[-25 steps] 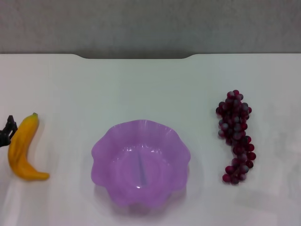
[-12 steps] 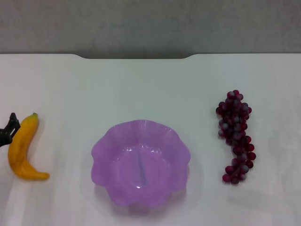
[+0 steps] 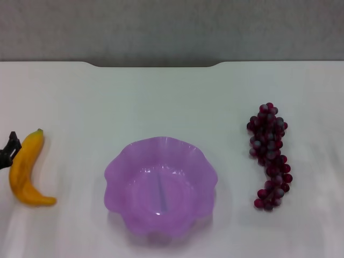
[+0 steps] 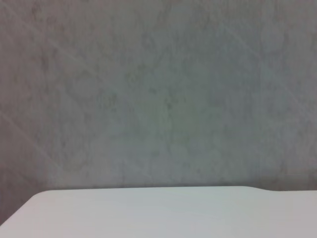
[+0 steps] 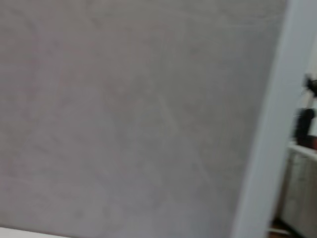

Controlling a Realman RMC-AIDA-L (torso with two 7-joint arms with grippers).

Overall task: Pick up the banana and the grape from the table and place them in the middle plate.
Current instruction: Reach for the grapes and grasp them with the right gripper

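The banana (image 3: 25, 171) lies on the white table (image 3: 161, 102) at the far left, its greenish tip pointing away from me. The tip of my left gripper (image 3: 8, 149) shows as a small black part at the left edge, right beside the banana's far end. The grape bunch (image 3: 269, 155) lies at the right. The purple scalloped middle plate (image 3: 160, 185) stands empty between them, near the front. My right gripper is out of view. The wrist views show a grey wall and a strip of table edge (image 4: 148, 213).
The table's far edge has a shallow notch (image 3: 155, 64) with a grey wall behind it. In the right wrist view a pale upright post (image 5: 267, 124) crosses the wall.
The black tip of my left gripper has shifted slightly beside the banana's far end. The banana, grapes and plate have not moved.
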